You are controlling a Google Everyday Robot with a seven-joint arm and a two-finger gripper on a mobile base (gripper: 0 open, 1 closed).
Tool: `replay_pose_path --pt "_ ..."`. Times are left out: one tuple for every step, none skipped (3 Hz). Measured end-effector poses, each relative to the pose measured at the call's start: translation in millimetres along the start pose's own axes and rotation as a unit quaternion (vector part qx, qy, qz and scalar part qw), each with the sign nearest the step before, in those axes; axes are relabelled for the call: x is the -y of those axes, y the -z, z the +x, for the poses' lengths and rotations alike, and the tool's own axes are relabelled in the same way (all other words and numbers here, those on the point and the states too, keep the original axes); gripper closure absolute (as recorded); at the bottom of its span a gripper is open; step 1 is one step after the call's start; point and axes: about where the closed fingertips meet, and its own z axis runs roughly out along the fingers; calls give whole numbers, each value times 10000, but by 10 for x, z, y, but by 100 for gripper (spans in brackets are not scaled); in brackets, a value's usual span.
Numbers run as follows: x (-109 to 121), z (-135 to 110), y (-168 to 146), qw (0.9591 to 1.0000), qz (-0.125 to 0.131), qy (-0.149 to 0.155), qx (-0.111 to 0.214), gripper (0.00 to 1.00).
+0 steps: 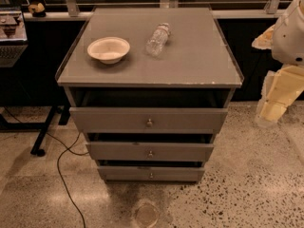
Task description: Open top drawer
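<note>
The grey cabinet (190, 65) has three drawers. The top drawer (109, 120) is the widest, with a small round metal knob (149, 122) at its centre. Its front stands out from the cabinet, with a dark gap above it. The two narrower drawers (118, 151) (123, 174) below also stand a little out. My arm hangs at the right edge of the view, pale yellow and white. Its gripper (271, 109) is to the right of the cabinet, about level with the top drawer and well apart from the knob.
A white bowl (109, 49) and a clear plastic bottle (157, 39) lying on its side rest on the cabinet top. A black cable (64, 175) runs over the speckled floor at the left, by a black table leg (42, 137). A laptop (10, 37) sits far left.
</note>
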Motion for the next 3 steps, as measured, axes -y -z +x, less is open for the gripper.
replay_pose_path --pt "-1 -5 -15 10000 44 -6 79 0" --pt "-19 -12 -248 9986 69 -303 417 0" --pt "71 -77 -539 9911 249 -845 1001 0"
